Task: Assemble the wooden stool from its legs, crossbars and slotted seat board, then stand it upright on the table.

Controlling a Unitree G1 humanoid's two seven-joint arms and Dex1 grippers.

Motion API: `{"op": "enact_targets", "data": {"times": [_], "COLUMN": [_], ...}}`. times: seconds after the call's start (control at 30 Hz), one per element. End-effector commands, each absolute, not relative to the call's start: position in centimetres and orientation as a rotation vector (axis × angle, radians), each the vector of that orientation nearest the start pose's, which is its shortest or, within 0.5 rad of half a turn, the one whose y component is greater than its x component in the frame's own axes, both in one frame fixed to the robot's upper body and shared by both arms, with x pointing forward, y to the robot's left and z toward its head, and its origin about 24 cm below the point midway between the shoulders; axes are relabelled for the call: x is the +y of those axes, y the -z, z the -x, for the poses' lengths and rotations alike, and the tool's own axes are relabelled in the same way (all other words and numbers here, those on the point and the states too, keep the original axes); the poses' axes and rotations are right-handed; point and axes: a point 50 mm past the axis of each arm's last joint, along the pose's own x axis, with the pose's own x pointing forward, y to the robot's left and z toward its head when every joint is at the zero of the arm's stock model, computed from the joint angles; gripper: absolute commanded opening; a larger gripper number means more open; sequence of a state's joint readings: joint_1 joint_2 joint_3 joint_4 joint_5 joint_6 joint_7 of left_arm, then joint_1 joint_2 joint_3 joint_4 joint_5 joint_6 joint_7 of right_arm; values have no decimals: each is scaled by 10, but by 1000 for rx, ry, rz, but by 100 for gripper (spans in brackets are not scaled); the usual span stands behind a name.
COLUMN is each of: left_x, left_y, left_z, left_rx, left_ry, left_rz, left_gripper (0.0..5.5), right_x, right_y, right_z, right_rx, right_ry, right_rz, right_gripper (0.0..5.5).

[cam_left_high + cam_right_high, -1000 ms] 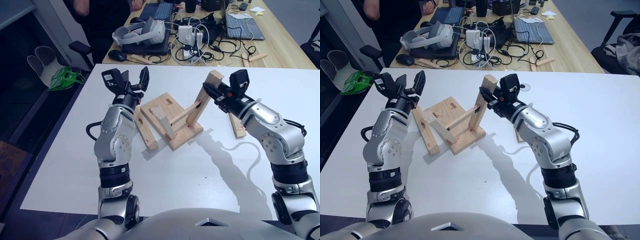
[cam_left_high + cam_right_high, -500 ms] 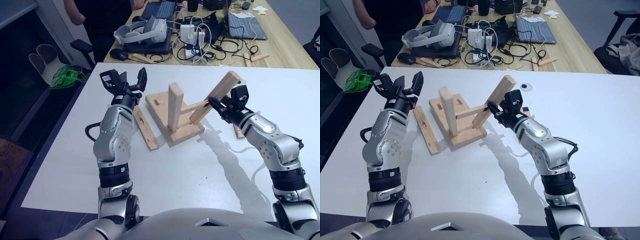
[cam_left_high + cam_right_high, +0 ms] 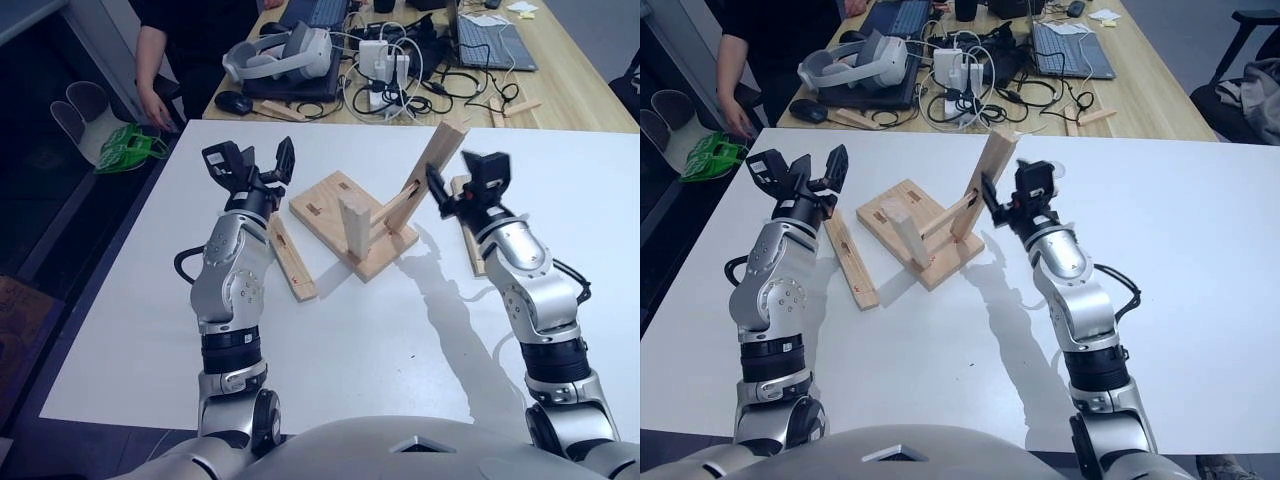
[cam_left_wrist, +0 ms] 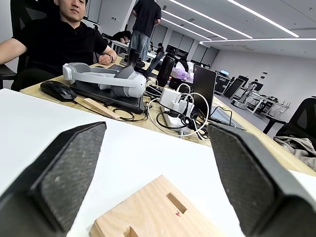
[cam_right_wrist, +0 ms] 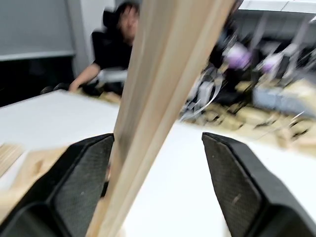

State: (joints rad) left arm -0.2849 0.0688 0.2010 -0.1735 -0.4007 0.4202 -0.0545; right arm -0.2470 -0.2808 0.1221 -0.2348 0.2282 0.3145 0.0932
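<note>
**Half-built stool resting on its seat, both grippers spread**

On the white table (image 3: 380, 330) we see the seat board (image 3: 322, 203), an oblong slab of pale, smooth wood. It lies flat and cornerwise to us, with small rectangular slots cut in its upper face. A square-section leg (image 3: 353, 225) stands upright from the board, its long axis vertical. A second leg (image 3: 438, 155) rises from near the board's right corner and is tilted, its top leaning up and away toward the far right. A short crossbar (image 3: 400, 207) runs between the two legs, sloping up to the tilted one.

The right gripper (image 3: 461, 178) sits just beside the tilted leg, about halfway up it, with its fingers set wide apart. In the right wrist view the leg stands between the pads (image 5: 84, 182), nearer one than the other, and we cannot tell whether it touches that one. It is not clamped.

The left gripper (image 3: 253, 160) hovers just left of the board, its fingers likewise wide apart and holding nothing. Its pads (image 4: 74, 173) are dark and coarse-grained.

A loose leg (image 3: 292, 260) lies flat between the left arm and the board. Its long axis runs far to near, with the near end angled right, and there is a dark notch in its upper face. Another wooden bar (image 3: 473, 252) lies flat by the right forearm, partly hidden, also running far to near.

Behind the table, a wooden desk (image 3: 580, 100) carries a white headset (image 3: 275, 55), cables and laptops.
</note>
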Motion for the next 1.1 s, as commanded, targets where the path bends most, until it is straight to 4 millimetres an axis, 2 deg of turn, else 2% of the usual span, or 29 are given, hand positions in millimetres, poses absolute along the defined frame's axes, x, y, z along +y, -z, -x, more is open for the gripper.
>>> {"op": "enact_targets", "data": {"times": [0.03,0.13,0.2,0.3,0.33,0.4,0.43,0.47,0.5,0.57,0.63,0.77,1.0,1.03,1.1], "left_x": [171,171,172,172,171,169,168,166,165,165,166,167,165,163,145], "left_y": [-121,-121,-121,-122,-122,-125,-128,-131,-133,-132,-127,-121,-124,-124,-121], "left_z": [-297,-297,-296,-296,-296,-296,-297,-298,-298,-299,-298,-296,-303,-303,-301], "left_rx": [-62,-65,-72,-77,-77,-82,-86,-93,-99,-99,-86,-67,-115,-119,-106], "left_ry": [95,99,92,92,95,99,103,109,112,117,118,116,134,137,184], "left_rz": [327,321,316,313,312,313,316,319,320,307,297,292,205,204,229], "left_gripper": [379,379,379,379,379,379,379,379,379,379,379,379,379,379,379], "right_x": [-130,-119,-107,-99,-98,-97,-96,-93,-90,-85,-83,-86,-76,-75,-79], "right_y": [-164,-183,-185,-134,-117,-66,-49,-40,-39,-52,-73,-103,-153,-157,-167], "right_z": [-285,-278,-275,-272,-270,-258,-252,-251,-254,-261,-266,-267,-273,-273,-277], "right_rx": [-328,-436,-426,-161,-43,404,573,660,671,579,409,185,-32,-50,-97], "right_ry": [-312,-356,-445,-586,-614,-678,-678,-664,-652,-655,-677,-685,-723,-720,-674], "right_rz": [129,176,203,267,242,22,-100,-182,-220,-226,-227,-256,-365,-374,-400], "right_gripper": [329,329,312,269,255,216,200,178,159,131,99,30,25,25,25]}}
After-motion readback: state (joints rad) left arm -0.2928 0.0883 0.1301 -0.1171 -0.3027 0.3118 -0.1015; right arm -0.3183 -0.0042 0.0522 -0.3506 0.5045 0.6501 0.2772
